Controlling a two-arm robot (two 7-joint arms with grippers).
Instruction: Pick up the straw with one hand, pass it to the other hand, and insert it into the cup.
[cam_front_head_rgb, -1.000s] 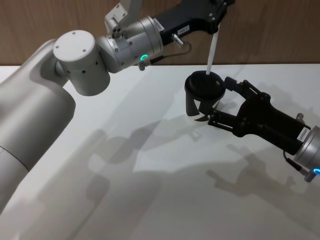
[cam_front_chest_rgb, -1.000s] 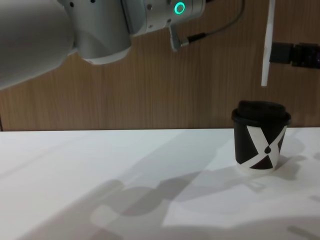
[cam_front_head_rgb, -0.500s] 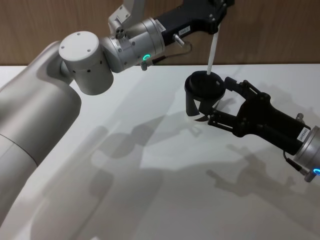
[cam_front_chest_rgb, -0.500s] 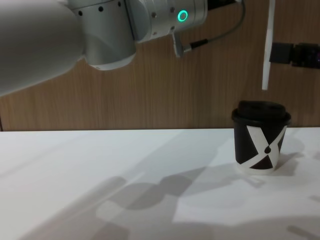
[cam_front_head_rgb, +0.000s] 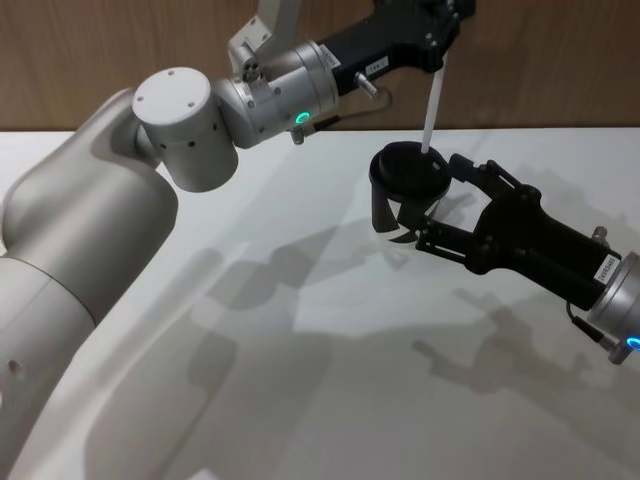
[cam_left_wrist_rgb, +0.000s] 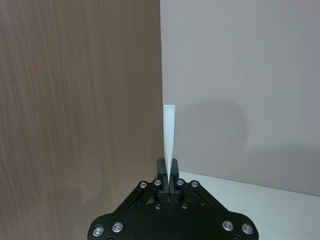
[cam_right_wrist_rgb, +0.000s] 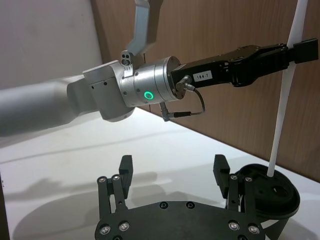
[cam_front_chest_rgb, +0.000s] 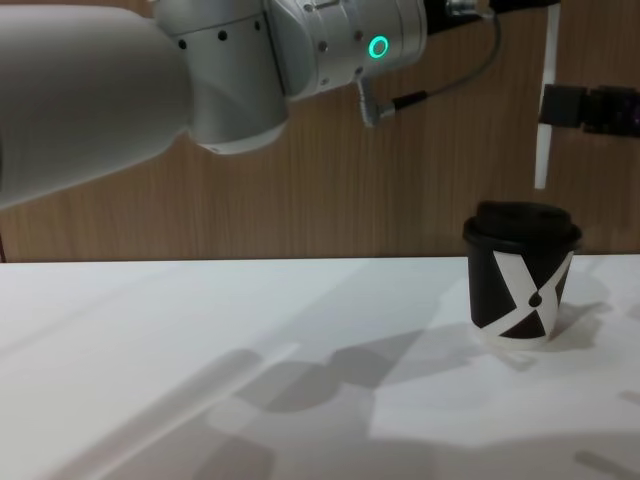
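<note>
The white straw (cam_front_head_rgb: 431, 112) hangs nearly upright over the cup (cam_front_head_rgb: 403, 192), a black lidded paper cup with a white X (cam_front_chest_rgb: 520, 276). My left gripper (cam_front_head_rgb: 441, 48) is shut on the straw's upper part; its fingertips (cam_left_wrist_rgb: 169, 172) pinch the straw (cam_left_wrist_rgb: 169, 140). From the chest, the straw's (cam_front_chest_rgb: 545, 100) lower tip is just above the lid. In the right wrist view the straw (cam_right_wrist_rgb: 286, 102) ends at the lid's (cam_right_wrist_rgb: 272, 192) far edge. My right gripper (cam_front_head_rgb: 447, 205) stands open and empty just right of the cup, its fingers (cam_right_wrist_rgb: 222, 172) spread wide.
The white table (cam_front_head_rgb: 300, 380) stretches wide to the left of and in front of the cup. A wooden wall (cam_front_chest_rgb: 330, 190) runs behind the table. The left arm's silver wrist with its green ring light (cam_front_head_rgb: 300, 118) reaches across above the table's far side.
The left arm has shifted a little to the right, and the straw's tip has come down closer to the lid. The right gripper and the cup have stayed still.
</note>
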